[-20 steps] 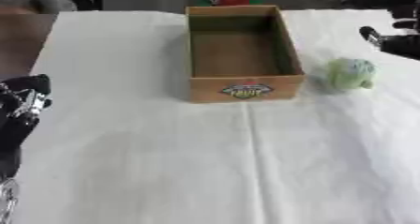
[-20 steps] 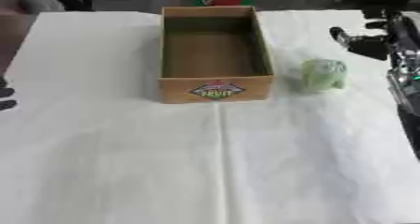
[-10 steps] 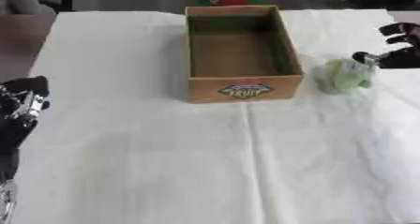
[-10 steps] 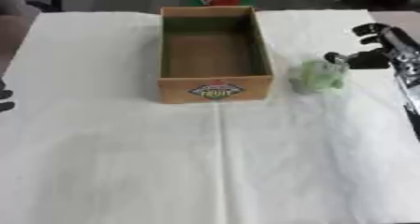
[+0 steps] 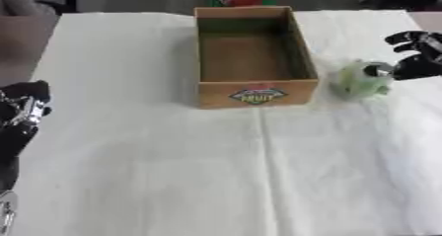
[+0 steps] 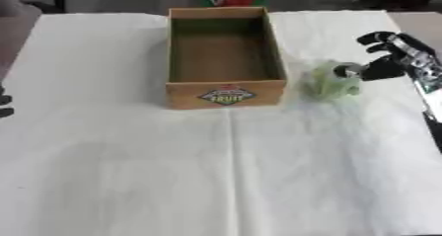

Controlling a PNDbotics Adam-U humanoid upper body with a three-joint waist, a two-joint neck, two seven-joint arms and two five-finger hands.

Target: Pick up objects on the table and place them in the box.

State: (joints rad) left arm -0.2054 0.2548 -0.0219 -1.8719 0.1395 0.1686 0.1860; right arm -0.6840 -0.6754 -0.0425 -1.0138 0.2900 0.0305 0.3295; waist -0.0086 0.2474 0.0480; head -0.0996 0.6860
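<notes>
Our left hand (image 5: 21, 116) hovers idle at 9 o'clock above the white cloth (image 5: 216, 180), its fingers unclear. At 2 o'clock, our right hand (image 6: 388, 57) spreads open, thumb tip touching the pale green toy (image 6: 330, 81) just beside the empty box (image 6: 224, 57).

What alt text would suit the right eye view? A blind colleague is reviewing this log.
The robot's right hand reaches in from the right, its fingers at a pale green object lying just right of an open, empty cardboard box with a fruit label on its front. Everything rests on a white tablecloth; only a sliver of the left hand shows at the left edge.
</notes>
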